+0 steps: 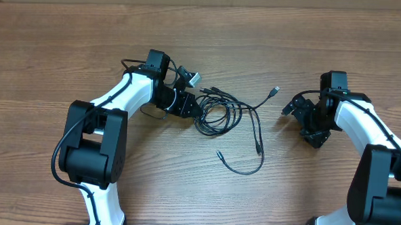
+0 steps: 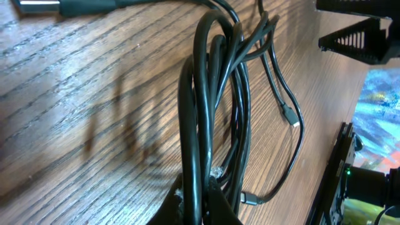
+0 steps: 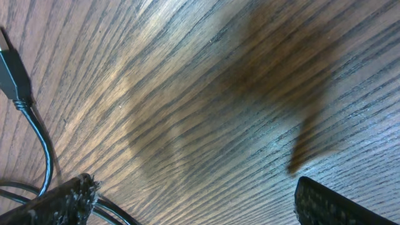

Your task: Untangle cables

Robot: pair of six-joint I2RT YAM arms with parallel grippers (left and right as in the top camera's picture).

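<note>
A brown wood-grain table (image 1: 203, 45) fills the view, pale light glancing off its surface.

The tangle of cables (image 1: 217, 113) blocks the middle of the table (image 1: 204, 38). The left gripper (image 1: 187, 105) is clamped on strands at its left edge, closing that side. One loose end (image 1: 275, 90) reaches far and right, and a loop (image 1: 242, 167) sags toward the near edge. Between these and the right gripper (image 1: 302, 122), whose jaws are spread wide, runs a strip of bare wood. The far side is open wood. The left arm (image 1: 94, 142) and right arm (image 1: 377, 174) fill the near corners.
</note>
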